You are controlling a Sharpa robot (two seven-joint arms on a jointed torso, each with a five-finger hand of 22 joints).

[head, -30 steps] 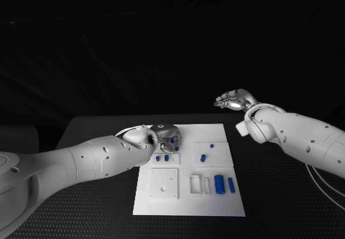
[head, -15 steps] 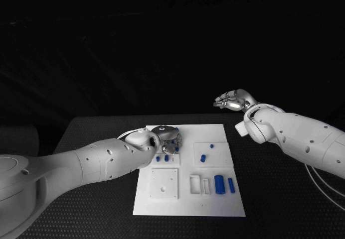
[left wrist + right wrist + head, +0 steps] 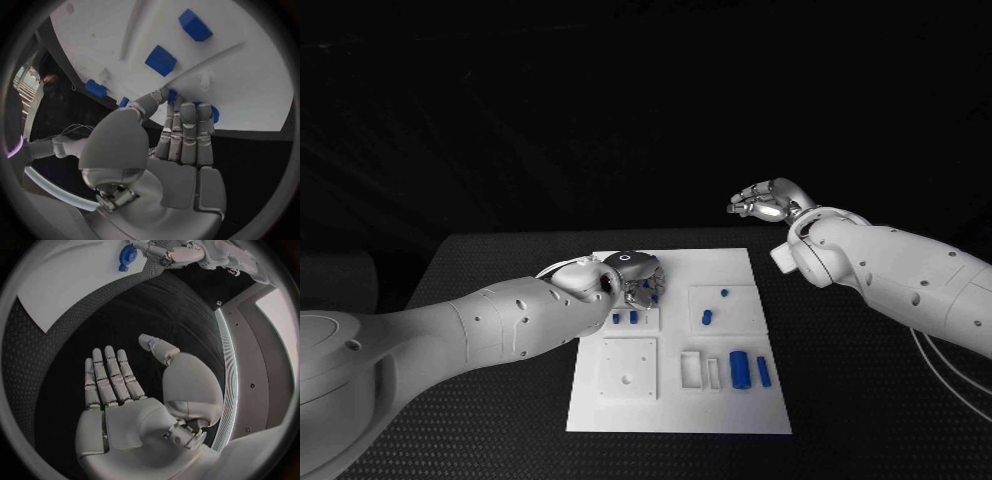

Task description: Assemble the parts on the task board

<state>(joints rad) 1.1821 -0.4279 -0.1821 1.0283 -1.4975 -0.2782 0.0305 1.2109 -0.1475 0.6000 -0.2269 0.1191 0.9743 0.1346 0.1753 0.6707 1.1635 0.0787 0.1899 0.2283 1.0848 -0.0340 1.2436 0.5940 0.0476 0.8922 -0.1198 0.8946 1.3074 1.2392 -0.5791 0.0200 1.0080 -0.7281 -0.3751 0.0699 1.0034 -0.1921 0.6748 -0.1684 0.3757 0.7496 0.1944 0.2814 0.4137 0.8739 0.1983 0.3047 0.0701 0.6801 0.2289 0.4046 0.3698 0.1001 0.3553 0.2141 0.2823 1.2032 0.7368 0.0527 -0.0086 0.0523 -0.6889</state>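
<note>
On the black table (image 3: 488, 260) lies the white task board (image 3: 678, 400), with blue parts along its near half, among them a thick cylinder (image 3: 738, 366) beside a slimmer one (image 3: 763, 371). Over the board's far left portion, the left hand (image 3: 635, 280) reaches down with its fingers (image 3: 187, 131) curled toward the thumb and close together, their tips meeting a small blue part (image 3: 212, 113) on the board, though whether it is pinched cannot be told. Beyond the board's far right corner, the right hand (image 3: 764, 202) is raised a little above the table, fingers (image 3: 111, 375) extended and apart, holding nothing.
</note>
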